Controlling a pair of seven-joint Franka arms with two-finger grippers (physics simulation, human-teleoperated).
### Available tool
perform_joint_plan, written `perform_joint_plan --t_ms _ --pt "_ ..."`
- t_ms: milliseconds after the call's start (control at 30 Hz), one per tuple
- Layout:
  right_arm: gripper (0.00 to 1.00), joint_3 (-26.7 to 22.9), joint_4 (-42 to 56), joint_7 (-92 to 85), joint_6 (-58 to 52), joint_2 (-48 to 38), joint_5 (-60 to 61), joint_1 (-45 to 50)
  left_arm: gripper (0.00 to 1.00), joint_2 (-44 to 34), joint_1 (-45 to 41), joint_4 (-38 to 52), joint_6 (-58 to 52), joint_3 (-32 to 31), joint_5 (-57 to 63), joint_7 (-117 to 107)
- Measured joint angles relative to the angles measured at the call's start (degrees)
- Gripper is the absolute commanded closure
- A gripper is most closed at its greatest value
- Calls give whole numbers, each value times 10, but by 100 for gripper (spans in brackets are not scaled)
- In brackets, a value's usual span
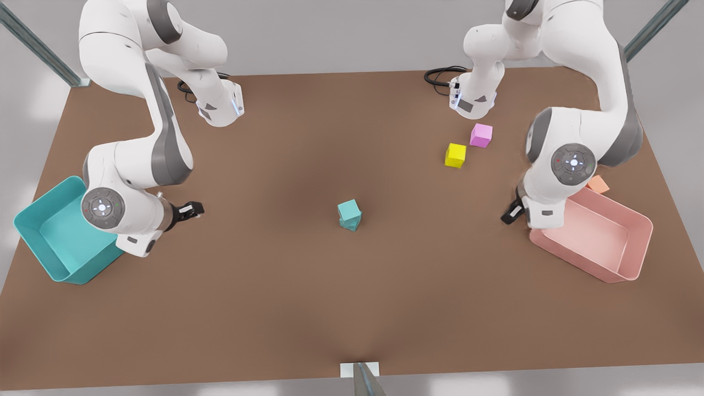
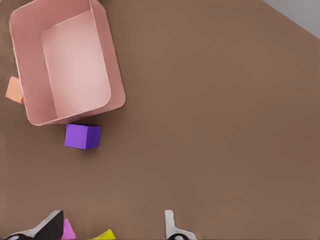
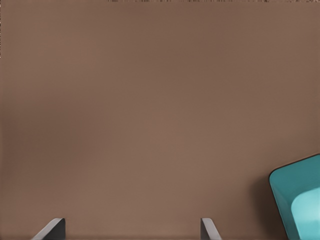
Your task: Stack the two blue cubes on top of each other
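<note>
At the middle of the brown counter (image 1: 308,286) the two blue cubes are already stacked: the upper blue cube (image 1: 349,209) sits on the lower blue cube (image 1: 351,223), turned a little out of line with it, and both stand well apart from either arm. The left tool (image 1: 511,212) hangs on the front view's right, just beside the pink bin (image 1: 632,247); its fingertips (image 2: 170,225) are spread apart with nothing between them, above bare counter. Its wrist view takes in the pink bin, a purple cube (image 2: 82,136) resting just beside the bin's wall, and an orange cube (image 2: 14,90) against the bin's far side. The right tool (image 1: 193,209) hangs on the front view's left, near the teal bin (image 1: 33,236); its fingers (image 3: 207,230) are likewise apart and empty, with a corner of the teal bin showing beside them. A yellow cube (image 1: 455,155) and a pink cube (image 1: 481,135) sit close together toward the back of the counter on the front view's right, corners nearly meeting.
</note>
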Motion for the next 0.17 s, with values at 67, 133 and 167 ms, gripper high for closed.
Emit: perform_joint_plan --t_ms 67,133,167 --pt "0 -1 0 -1 0 0 0 -2 0 -24 -7 3 -28 30 -26 66" --pt "0 -2 1 -1 0 0 0 -2 0 -30 -15 5 -50 38 -41 125" --pt "0 -2 1 -2 0 -1 0 -2 0 -31 -19 6 -58 39 -46 152"
